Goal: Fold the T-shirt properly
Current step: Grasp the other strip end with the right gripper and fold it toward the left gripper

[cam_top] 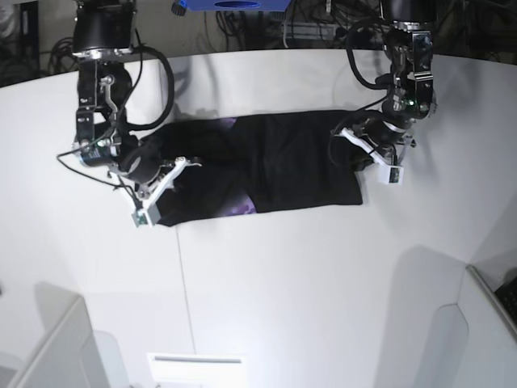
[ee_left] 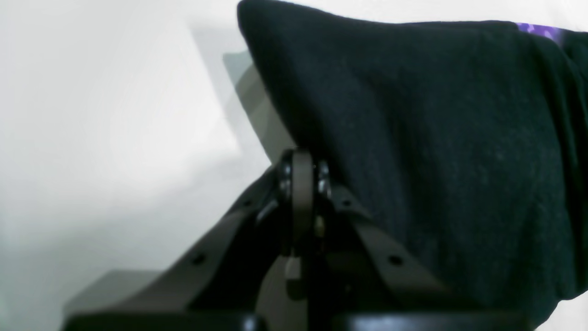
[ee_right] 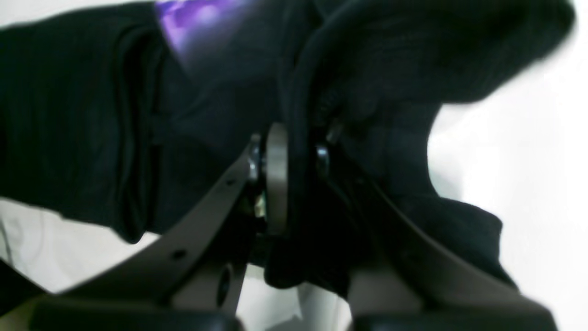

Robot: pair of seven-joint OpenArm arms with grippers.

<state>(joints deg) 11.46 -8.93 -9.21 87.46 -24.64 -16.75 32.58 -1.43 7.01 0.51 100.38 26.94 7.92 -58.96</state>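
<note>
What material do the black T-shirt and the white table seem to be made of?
T-shirt: probably knitted cotton, matte; the left wrist view shows a fine fuzzy weave, and it bunches into soft folds. Its purple print looks slightly shinier.
Table: smooth, hard white surface with a faint seam, perhaps laminate or painted board; I cannot tell which.

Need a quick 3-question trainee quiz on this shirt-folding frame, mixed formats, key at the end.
1. True or false: both the left gripper and the right gripper are shut on the T-shirt.
2. What colour of print shows on the black fabric: A green, B purple, C red?
3. Fill in: in the base view the shirt lies stretched between the two arms on the white ____.

Key: 1 true. 2 B. 3 table.
</note>
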